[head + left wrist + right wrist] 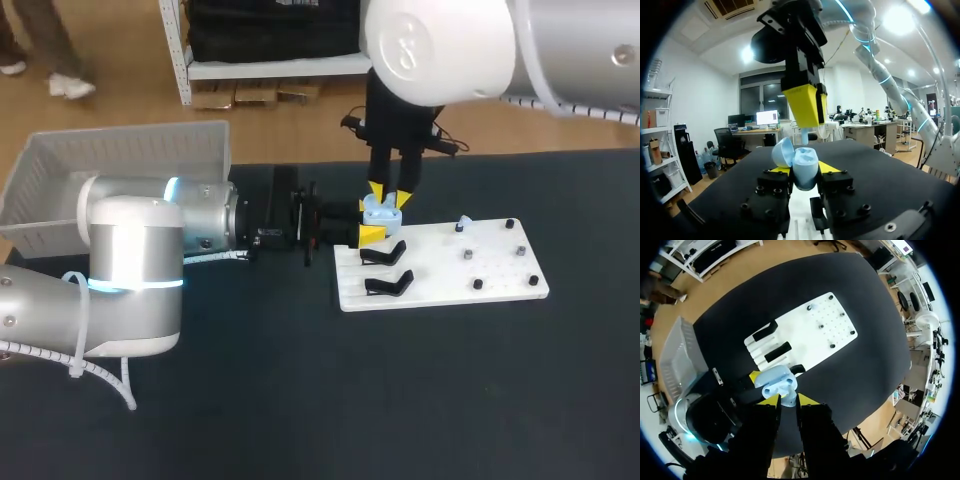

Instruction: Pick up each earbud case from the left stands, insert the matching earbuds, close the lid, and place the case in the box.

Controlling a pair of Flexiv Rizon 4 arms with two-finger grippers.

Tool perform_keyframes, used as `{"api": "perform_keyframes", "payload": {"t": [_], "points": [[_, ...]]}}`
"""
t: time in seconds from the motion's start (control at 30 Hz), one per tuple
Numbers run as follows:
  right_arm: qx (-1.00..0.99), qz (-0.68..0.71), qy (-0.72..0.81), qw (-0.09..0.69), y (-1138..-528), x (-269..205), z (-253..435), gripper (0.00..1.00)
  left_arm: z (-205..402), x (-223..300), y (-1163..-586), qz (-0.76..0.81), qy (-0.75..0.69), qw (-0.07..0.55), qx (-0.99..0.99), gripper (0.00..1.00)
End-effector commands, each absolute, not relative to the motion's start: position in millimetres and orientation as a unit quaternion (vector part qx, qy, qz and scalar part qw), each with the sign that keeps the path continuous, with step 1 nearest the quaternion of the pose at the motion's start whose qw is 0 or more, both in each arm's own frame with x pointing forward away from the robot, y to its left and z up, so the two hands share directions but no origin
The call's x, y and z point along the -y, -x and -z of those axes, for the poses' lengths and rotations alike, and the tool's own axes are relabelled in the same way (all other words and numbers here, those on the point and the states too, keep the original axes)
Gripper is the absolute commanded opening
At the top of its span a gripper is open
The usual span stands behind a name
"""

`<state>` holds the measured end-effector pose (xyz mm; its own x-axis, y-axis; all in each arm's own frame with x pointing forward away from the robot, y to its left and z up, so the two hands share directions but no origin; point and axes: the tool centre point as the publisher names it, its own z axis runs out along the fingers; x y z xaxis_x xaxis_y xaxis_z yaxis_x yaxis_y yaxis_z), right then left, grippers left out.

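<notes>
The case is gripped by the left claw, pinched from both sides between its yellow pads and held just over the edge of a white board. Its lid is swung open and stands up beside the body.

Directly above the case, the right claw is pointed downward, its fingers drawn almost together on a pale blue earbud. The earbud's stem is seen just under the yellow tips, at the case's opening. Whether it touches the case cannot be told.

Just beyond the left claw, two black stands are set on the board. Further along the board, a small blue piece is seen among dark pegs.

Behind the left claw, beside its arm, a white box is placed at the edge of the dark bench.
</notes>
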<state>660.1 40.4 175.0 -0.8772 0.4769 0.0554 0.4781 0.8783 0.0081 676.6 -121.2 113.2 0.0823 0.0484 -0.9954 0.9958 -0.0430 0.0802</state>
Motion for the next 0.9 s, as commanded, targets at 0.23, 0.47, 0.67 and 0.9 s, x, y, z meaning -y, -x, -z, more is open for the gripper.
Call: {"api": "perform_keyframes", "payload": {"t": [0.23, 0.47, 0.67, 0.9], "points": [[0.968, 0.002, 0.25, 0.032, -661.8, -42.6, -171.2, 0.0, -112.3, 121.8, -674.9, 0.474, -0.541, 0.501, -0.482, 0.0], [0.967, -0.001, 0.252, 0.034, -662.1, -42.7, -169.8, 0.0, -112.3, 121.8, -674.9, 0.474, -0.541, 0.501, -0.482, 0.0], [0.967, -0.006, 0.253, 0.037, -662.5, -42.3, -167.1, 0.0, -112.3, 121.8, -674.9, 0.474, -0.541, 0.501, -0.482, 0.0], [0.967, -0.011, 0.254, 0.037, -662.9, -42.1, -165.2, 0.0, -112.3, 121.8, -674.9, 0.474, -0.541, 0.501, -0.482, 0.0]]}}
